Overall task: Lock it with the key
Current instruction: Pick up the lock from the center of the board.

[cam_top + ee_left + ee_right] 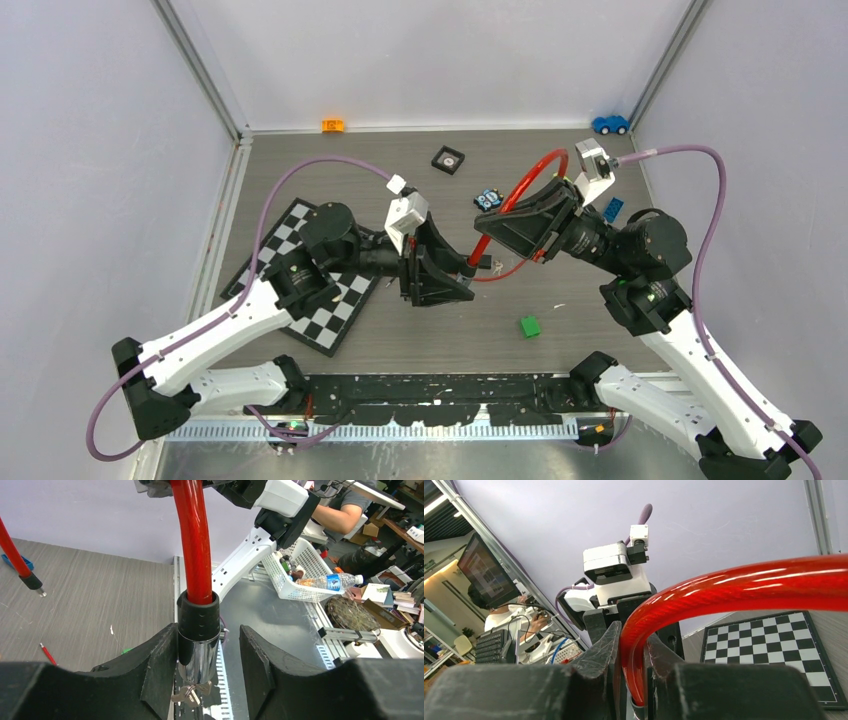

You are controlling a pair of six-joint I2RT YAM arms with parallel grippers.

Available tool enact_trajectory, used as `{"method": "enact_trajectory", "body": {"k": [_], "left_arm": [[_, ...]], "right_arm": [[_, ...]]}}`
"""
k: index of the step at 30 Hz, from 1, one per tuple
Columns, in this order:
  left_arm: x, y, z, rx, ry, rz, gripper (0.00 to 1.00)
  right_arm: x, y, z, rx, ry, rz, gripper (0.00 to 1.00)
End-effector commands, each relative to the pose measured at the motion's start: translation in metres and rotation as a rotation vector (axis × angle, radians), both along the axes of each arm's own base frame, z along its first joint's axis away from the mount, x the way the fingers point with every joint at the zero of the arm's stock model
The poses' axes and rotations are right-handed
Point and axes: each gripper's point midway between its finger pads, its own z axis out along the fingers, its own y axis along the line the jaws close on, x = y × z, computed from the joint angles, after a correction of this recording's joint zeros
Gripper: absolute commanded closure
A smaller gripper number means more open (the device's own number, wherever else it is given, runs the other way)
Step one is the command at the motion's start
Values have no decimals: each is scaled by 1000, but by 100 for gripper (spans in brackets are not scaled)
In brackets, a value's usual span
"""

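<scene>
Two pincers share one cable lock. Between them, the left pincer [207, 652] stands spread around the chrome lock barrel [198, 652], one finger touching it and the other just apart. The key [191, 694] sticks out of the barrel's end, nearer the palm. Beyond those fingertips the right pincer [631, 647] is pressed onto the red cable [734, 585]. Well off to the side, the free pin [34, 584] hangs over the table [90, 615], not in the barrel, so turning the key now may lock nothing. A lopsided squeeze could also shove the barrel aside. No brand or writing is legible.
</scene>
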Motion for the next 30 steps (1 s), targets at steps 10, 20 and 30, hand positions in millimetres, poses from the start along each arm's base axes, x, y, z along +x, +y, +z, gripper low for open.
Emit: {"method": "enact_trajectory", "body": {"k": [10, 20, 30], "left_arm": [[-6, 5, 7, -22, -28, -23, 59], [-3, 4, 6, -16, -27, -11, 97], [13, -2, -5, 40, -45, 41, 100]], "right_arm": [[-21, -13, 30, 79, -129, 5, 99], [-20, -12, 26, 69, -126, 2, 99], [-14, -13, 16, 34, -109, -34, 92]]}}
